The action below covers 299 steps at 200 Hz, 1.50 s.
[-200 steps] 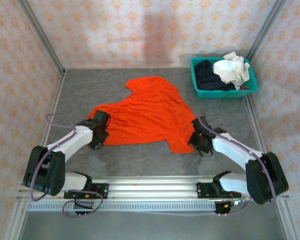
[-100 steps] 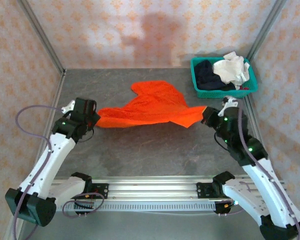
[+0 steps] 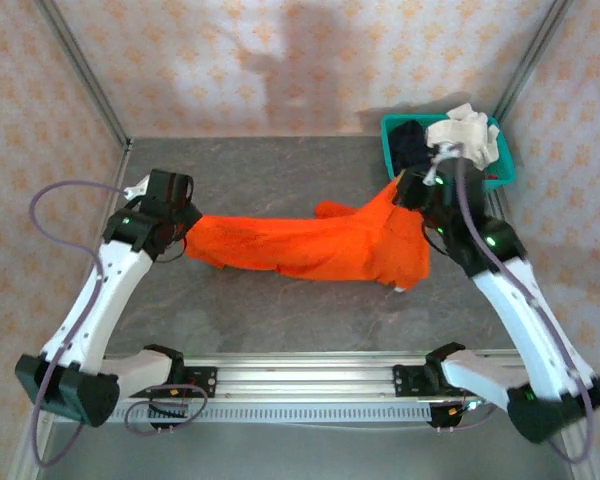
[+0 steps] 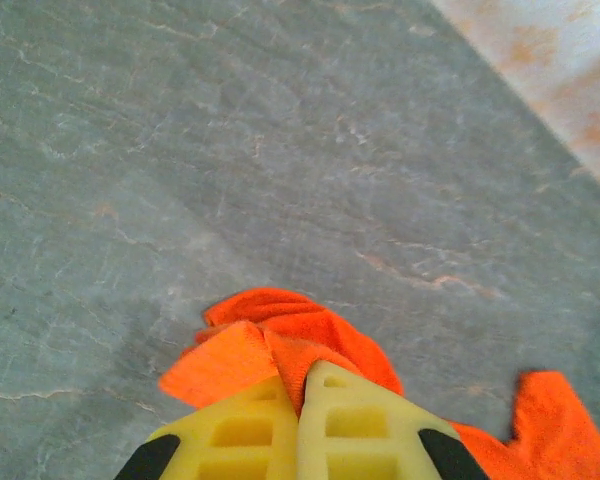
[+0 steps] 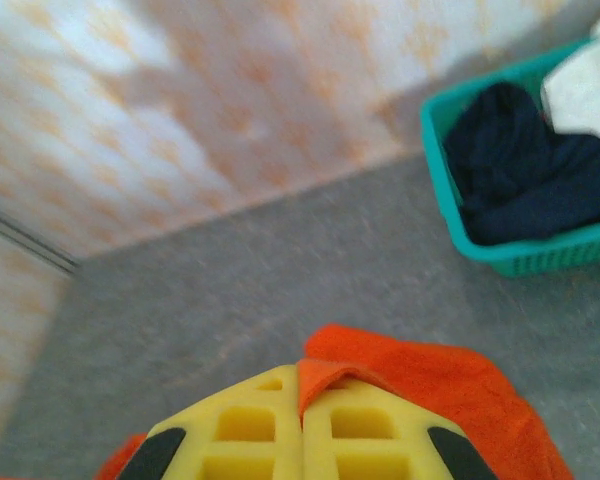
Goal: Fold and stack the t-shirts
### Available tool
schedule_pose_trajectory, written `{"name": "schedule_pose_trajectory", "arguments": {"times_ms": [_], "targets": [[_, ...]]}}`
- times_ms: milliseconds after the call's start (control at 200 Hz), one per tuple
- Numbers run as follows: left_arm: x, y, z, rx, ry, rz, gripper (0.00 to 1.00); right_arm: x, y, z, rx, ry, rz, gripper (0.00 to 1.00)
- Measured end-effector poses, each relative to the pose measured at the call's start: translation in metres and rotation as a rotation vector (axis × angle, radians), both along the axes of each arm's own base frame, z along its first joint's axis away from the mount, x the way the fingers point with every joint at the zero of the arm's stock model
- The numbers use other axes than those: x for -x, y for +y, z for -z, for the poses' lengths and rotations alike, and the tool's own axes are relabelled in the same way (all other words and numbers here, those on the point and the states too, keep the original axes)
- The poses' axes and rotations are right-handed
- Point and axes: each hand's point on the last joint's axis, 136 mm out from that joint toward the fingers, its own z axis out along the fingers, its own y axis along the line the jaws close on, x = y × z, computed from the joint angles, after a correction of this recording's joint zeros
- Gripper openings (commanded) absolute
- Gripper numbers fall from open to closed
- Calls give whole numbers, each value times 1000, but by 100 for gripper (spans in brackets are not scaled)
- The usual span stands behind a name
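Observation:
An orange t-shirt hangs stretched between both arms above the grey table. My left gripper is shut on its left end, the cloth pinched between the yellow fingers with a bunch of orange t-shirt sticking out past them. My right gripper, raised higher at the right, is shut on the other end; an orange t-shirt fold pokes out between its fingers. A white t-shirt and a dark navy t-shirt lie in the basket.
The teal mesh basket stands at the back right corner, just behind my right gripper; the basket shows at the right of the right wrist view. Patterned walls close in the table on three sides. A metal rail runs along the near edge.
Both arms have lifted the orange t-shirt off the table and pulled it out sideways. The right gripper has risen and moved back toward the basket; the shirt now sags in a band between them.

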Motion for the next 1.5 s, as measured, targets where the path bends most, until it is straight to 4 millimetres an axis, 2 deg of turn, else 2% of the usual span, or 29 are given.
{"name": "schedule_pose_trajectory", "arguments": {"times_ms": [120,215,285,360,435,525,585,645,711,781,891,991,1091,1196,1261,1341,1411,1496], "targets": [[-19,0,29,-17,80,-2,0,-40,15,75,70,194,-7,0],[-36,2,49,-24,134,-13,0,-66,26,119,95,284,-18,0],[-57,7,57,-30,162,-23,0,-88,34,138,105,319,-26,0],[-86,13,58,-32,170,-35,0,-119,43,139,104,308,-33,0],[-125,20,49,-34,140,-45,0,-155,53,122,90,247,-39,0],[-173,29,23,-43,65,-49,0,-195,62,82,66,136,-45,0],[-203,35,-3,-45,-4,-47,0,-216,67,44,47,43,-48,0],[-226,39,-32,-43,-77,-37,0,-228,70,4,28,-47,-50,0],[-241,43,-66,-46,-161,-30,0,-233,71,-44,5,-150,-50,0],[-248,47,-106,-41,-257,-22,0,-230,70,-101,-21,-273,-52,0],[-240,52,-176,-34,-429,-14,0,-210,64,-176,-51,-444,-54,0],[-214,55,-224,-33,-528,-11,0,-186,57,-217,-62,-535,-62,0],[-179,53,-262,-33,-602,-4,0,-165,53,-234,-53,-568,-81,0],[-135,51,-274,-33,-631,-3,0,-143,50,-227,-30,-544,-111,0],[-111,51,-264,-31,-621,-4,0,-129,48,-206,-17,-504,-135,0],[-88,50,-227,-24,-571,-7,0,-109,47,-162,-7,-427,-172,0],[-72,49,-173,-11,-482,-11,0,-88,48,-111,-15,-336,-210,0],[-49,48,-90,4,-312,-16,0,-60,49,-45,-55,-199,-249,0]]}}
